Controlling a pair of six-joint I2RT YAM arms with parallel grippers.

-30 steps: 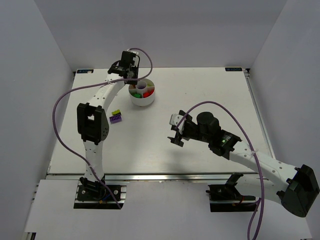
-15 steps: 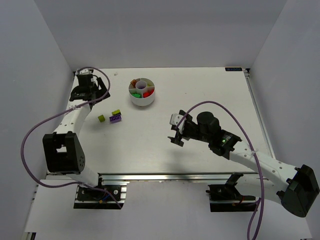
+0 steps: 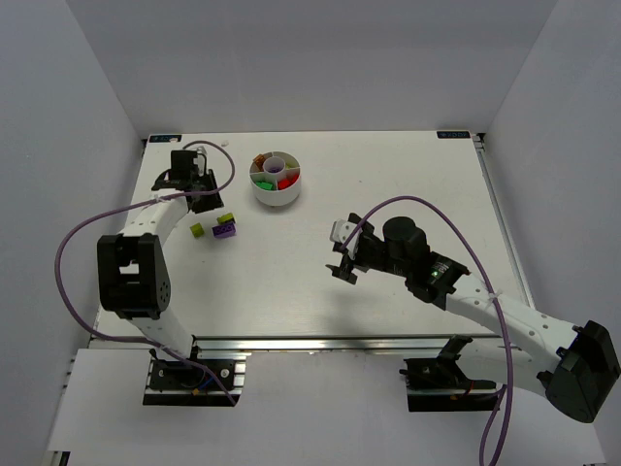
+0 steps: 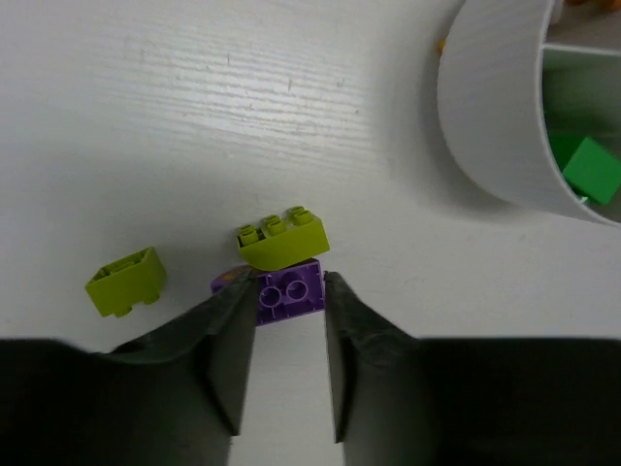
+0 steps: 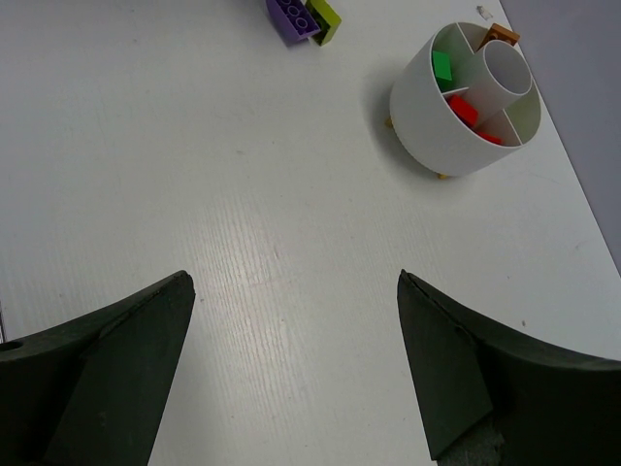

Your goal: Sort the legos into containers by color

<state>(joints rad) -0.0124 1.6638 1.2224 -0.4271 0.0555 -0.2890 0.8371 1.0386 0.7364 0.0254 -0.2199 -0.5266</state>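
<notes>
White tabletop (image 4: 194,97) bears the purple lego (image 4: 291,296), near the left tool (image 4: 288,283).

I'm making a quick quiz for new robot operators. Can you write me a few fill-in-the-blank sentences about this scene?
1. The left gripper has a finger on either side of the ___ brick.
2. The right gripper is wide ___ and holds nothing.
3. The small brick lying inside the dish, at its back rim, is ___.
Missing words: purple; open; orange.
</notes>
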